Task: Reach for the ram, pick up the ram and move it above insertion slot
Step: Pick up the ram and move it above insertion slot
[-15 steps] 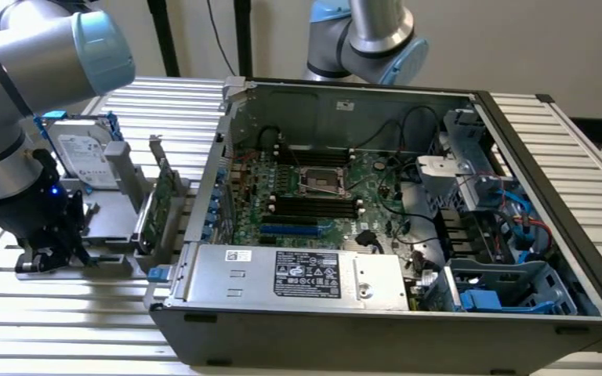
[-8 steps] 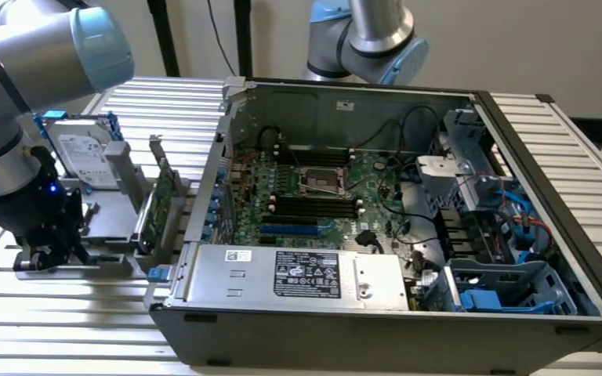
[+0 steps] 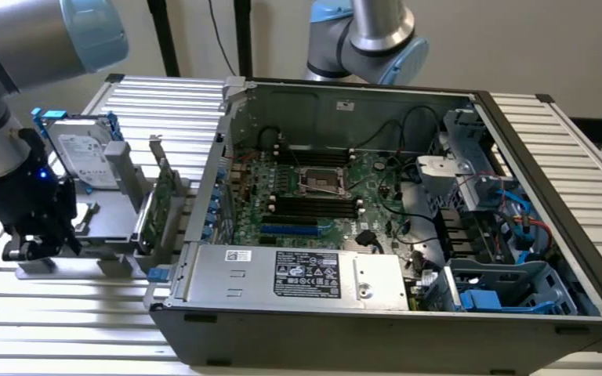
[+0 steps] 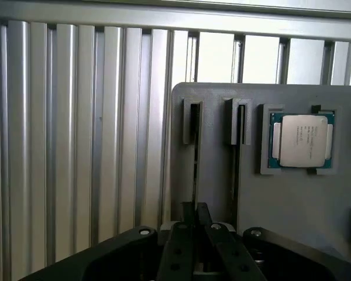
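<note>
Grey holder (image 4: 292,205) is carrying the ram (image 4: 194,170) edge-up in a slot, showing as a thin dark line. The gripper (image 4: 196,215) is pinching one end of it, fingers nearly meeting. Judging it light, stiff and brittle: best gripping both flat faces squarely, without twisting or crushing chips.

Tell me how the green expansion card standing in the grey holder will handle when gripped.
The expansion card probably stays stiff: it stands on edge in the grey holder without sagging. It is likely light, being a thin board. Its metal bracket at one end may make it tip if gripped off-centre.
</note>
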Motion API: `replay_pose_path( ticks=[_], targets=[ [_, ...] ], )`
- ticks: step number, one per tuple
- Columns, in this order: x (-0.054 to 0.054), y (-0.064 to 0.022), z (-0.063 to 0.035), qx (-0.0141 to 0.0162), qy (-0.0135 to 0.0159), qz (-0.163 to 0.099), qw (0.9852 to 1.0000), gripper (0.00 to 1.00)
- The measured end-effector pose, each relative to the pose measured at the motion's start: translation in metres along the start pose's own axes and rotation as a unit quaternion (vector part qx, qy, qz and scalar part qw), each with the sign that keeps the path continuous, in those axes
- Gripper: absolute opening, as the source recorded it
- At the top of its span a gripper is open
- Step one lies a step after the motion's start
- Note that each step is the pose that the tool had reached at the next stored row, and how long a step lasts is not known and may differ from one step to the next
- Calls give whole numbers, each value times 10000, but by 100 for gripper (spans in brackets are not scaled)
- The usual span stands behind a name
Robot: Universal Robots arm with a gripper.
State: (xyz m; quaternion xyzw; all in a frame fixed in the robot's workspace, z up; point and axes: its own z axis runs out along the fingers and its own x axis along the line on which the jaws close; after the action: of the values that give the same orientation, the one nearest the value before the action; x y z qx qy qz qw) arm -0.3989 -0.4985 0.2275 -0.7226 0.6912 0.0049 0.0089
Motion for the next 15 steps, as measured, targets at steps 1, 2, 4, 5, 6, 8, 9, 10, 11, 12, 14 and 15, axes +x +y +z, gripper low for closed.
replay_pose_path(
  ticks=[1, 2, 4, 5, 6, 8, 9, 10, 11, 12, 14, 15],
  targets=[
    [-1, 0, -46, 0, 0, 0, 10000, 14],
    [-2, -1, -91, 0, -1, 0, 10000, 14],
    [-4, -2, -181, -1, -1, 0, 10000, 14],
    [-4, -2, -230, -1, -1, 0, 10000, 14],
    [-5, -3, -275, -3, 0, 0, 10000, 14],
    [-7, -7, -365, -3, 0, -1, 10000, 14],
    [-7, -11, -410, -3, 0, -1, 10000, 14],
    [-7, -18, -455, -4, -1, -1, 10000, 14],
    [-9, -28, -501, -4, -1, -1, 10000, 14],
    [-13, -40, -546, -4, -1, -1, 10000, 14],
    [-22, -71, -638, -4, -1, -7, 10000, 14],
    [-27, -86, -683, -5, -1, -10, 10000, 14]
  ],
)
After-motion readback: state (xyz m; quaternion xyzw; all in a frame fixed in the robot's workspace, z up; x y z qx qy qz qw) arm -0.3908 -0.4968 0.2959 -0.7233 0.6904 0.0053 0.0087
